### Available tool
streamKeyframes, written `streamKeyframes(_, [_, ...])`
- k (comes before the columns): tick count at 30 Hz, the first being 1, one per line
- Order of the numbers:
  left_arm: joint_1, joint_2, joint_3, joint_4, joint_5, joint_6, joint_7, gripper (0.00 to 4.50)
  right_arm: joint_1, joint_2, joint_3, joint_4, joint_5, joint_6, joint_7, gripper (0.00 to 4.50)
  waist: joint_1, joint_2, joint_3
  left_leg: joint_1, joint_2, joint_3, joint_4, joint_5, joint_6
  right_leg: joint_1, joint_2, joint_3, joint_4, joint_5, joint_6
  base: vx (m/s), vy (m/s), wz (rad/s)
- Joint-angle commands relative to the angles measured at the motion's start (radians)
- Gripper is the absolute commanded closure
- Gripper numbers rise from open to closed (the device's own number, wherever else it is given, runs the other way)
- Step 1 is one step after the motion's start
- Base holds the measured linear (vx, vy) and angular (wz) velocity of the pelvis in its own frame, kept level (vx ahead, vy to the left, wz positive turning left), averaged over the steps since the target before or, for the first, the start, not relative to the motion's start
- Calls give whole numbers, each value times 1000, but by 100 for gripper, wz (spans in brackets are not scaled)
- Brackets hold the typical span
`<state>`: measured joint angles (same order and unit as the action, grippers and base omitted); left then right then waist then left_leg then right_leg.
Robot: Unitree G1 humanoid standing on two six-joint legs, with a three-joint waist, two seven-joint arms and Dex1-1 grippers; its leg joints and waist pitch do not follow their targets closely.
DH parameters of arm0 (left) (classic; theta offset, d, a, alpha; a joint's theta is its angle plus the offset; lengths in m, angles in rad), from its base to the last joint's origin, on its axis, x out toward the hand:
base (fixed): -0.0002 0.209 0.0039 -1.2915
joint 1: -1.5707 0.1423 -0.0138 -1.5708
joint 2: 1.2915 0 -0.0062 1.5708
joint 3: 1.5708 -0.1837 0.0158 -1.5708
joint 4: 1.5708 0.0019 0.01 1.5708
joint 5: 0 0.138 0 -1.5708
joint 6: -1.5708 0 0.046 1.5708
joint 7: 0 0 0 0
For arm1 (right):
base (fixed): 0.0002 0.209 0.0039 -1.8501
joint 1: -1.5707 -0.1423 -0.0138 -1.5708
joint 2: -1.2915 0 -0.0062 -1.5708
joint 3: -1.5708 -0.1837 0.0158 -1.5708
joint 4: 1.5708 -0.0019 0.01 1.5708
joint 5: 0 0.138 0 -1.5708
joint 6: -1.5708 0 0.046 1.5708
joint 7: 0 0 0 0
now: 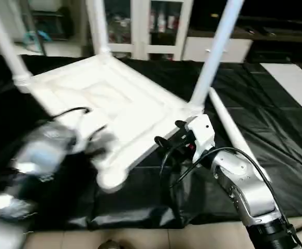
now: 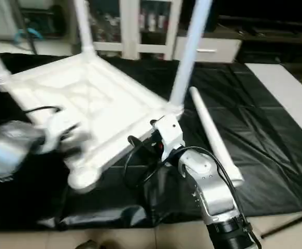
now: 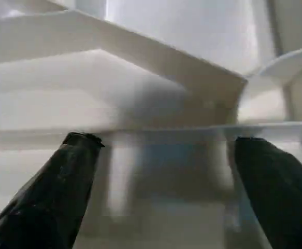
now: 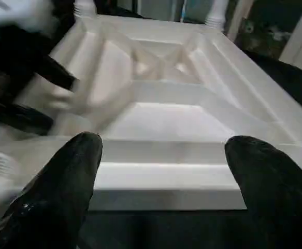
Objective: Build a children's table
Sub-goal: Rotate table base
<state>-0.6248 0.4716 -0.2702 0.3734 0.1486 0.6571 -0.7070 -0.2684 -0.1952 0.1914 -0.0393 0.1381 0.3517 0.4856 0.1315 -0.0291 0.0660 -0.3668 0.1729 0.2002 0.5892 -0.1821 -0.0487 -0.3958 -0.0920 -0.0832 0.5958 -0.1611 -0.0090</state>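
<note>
The children's table lies upside down on the black cover, its white ribbed tabletop (image 1: 114, 104) facing up. Three white legs stand in corner sockets: left (image 1: 3, 44), back (image 1: 100, 26) and right (image 1: 215, 52). The near corner socket (image 1: 112, 181) holds no leg. A loose leg (image 1: 233, 132) lies on the cover to the right. My left gripper (image 3: 166, 142) is open at the tabletop's near-left edge, its rim running across between the fingers. My right gripper (image 1: 169, 136) is open at the near-right edge, just under the right leg.
The black cover (image 1: 280, 135) spreads over the floor, and its front edge meets light floor (image 1: 140, 238). White cabinets (image 1: 156, 26) stand behind. A pale panel (image 1: 296, 83) lies at the far right. Black cables (image 1: 192, 166) loop around my right wrist.
</note>
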Motion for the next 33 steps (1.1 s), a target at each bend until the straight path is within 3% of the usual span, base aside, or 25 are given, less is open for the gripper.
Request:
streamKeyframes(1, [-36, -37, 29, 60, -9, -40, 97, 2, -3, -5, -19, -24, 4, 10, -12, 39, -9, 15, -64, 39, 61, -39, -83, -389, -57, 16, -74, 57, -88, -407, -137, 0, 0, 0])
streamKeyframes(3, [-58, -101, 68, 100, -34, -86, 157, 2, -2, -3, -18, -22, 1, 7, -14, 39, -10, 14, -66, 28, 61, -46, -88, -383, -56, 25, -76, 54, -89, -430, -109, 0, 0, 0])
streamKeyframes(4, [-65, -126, 80, 109, -43, -93, 175, 2, -1, -3, -18, -21, 0, 5, -15, 39, -9, 10, -68, 30, 60, -45, -85, -379, -55, 23, -78, 53, -93, -437, -99, 0, 0, 0])
streamKeyframes(7, [-74, -174, 94, 116, -67, -120, 165, 2, 1, -3, -18, -22, -2, 5, -18, 39, -7, 8, -68, 26, 61, -45, -84, -352, -39, 23, -82, 54, -98, -447, -95, 0, 0, 0])
streamKeyframes(10, [-74, -162, 62, 98, -70, -156, 91, 2, 0, -9, -25, -29, 0, 7, -17, 39, -3, 12, -71, 22, 63, -46, -86, -325, -37, 24, -79, 55, -93, -399, -101, 0, 0, 0])
streamKeyframes(12, [-87, -116, 41, 86, -78, -155, 8, 2, -1, -18, -38, -35, 8, 10, -11, 39, -3, 12, -75, 16, 64, -45, -87, -286, -39, 30, -76, 56, -74, -301, -124, 0, 0, 0])
streamKeyframes(13, [-94, -93, 38, 75, -81, -148, -22, 2, 0, -25, -40, -39, 13, 9, -2, 39, -3, 19, -76, 17, 63, -45, -86, -277, -41, 30, -74, 56, -70, -277, -130, 0, 0, 0])
streamKeyframes(16, [-104, -41, 30, 45, -89, -151, -104, 2, 5, -48, -41, -57, 31, 7, 36, 39, -4, 17, -80, 18, 62, -40, -80, -225, -30, 35, -72, 56, -54, -167, -163, 0, 0, 0])
streamKeyframes(17, [-113, 16, 7, 22, -86, -196, -206, 2, 10, -84, -49, -80, 58, 7, 91, 39, -8, 24, -80, 17, 60, -38, -78, -199, -25, 35, -69, 56, -50, -121, -177, 0, 0, 0])
streamKeyframes(20, [-121, 73, -39, 23, -91, -285, -358, 2, 16, -138, -72, -108, 104, 19, 168, 39, -13, 21, -81, 16, 59, -35, -74, -162, -7, 41, -67, 56, -41, -59, -197, 0, 0, 0])
streamKeyframes(22, [-133, 83, -74, 63, -62, -372, -386, 2, 22, -180, -76, -124, 121, 24, 221, 39, -11, 26, -80, 20, 60, -33, -72, -166, 3, 40, -69, 56, -42, -58, -216, 0, 0, 0])
streamKeyframes(24, [-151, 73, -110, 121, -28, -442, -391, 2, 33, -227, -73, -140, 128, 26, 271, 39, -10, 24, -77, 19, 61, -33, -74, -193, -3, 42, -70, 56, -47, -90, -212, 0, 0, 0])
streamKeyframes(26, [-164, 64, -148, 153, -6, -477, -415, 2, 45, -267, -72, -157, 138, 31, 313, 39, -10, 21, -75, 19, 63, -35, -77, -229, -13, 45, -76, 58, -53, -143, -204, 0, 0, 0])
streamKeyframes(27, [-167, 58, -160, 161, -12, -477, -448, 2, 52, -286, -74, -168, 147, 40, 332, 39, -9, 30, -75, 23, 65, -36, -78, -259, -22, 45, -76, 58, -60, -179, -194, 0, 0, 0])
streamKeyframes(30, [-174, 53, -180, 178, -13, -496, -503, 2, 64, -315, -74, -188, 161, 53, 358, 39, -12, 25, -74, 21, 65, -38, -78, -278, -21, 45, -80, 59, -65, -237, -194, 0, 0, 0])
streamKeyframes(31, [-183, 47, -189, 202, -5, -516, -517, 2, 70, -330, -72, -197, 166, 62, 370, 39, -11, 38, -74, 21, 65, -40, -77, -283, -25, 43, -81, 59, -65, -242, -197, 0, 0, 0])
streamKeyframes(33, [-204, 35, -214, 255, 34, -563, -501, 2, 84, -351, -54, -218, 162, 69, 389, 39, -15, 27, -72, 20, 63, -39, -77, -292, -21, 45, -75, 58, -70, -254, -193, 0, 0, 0])
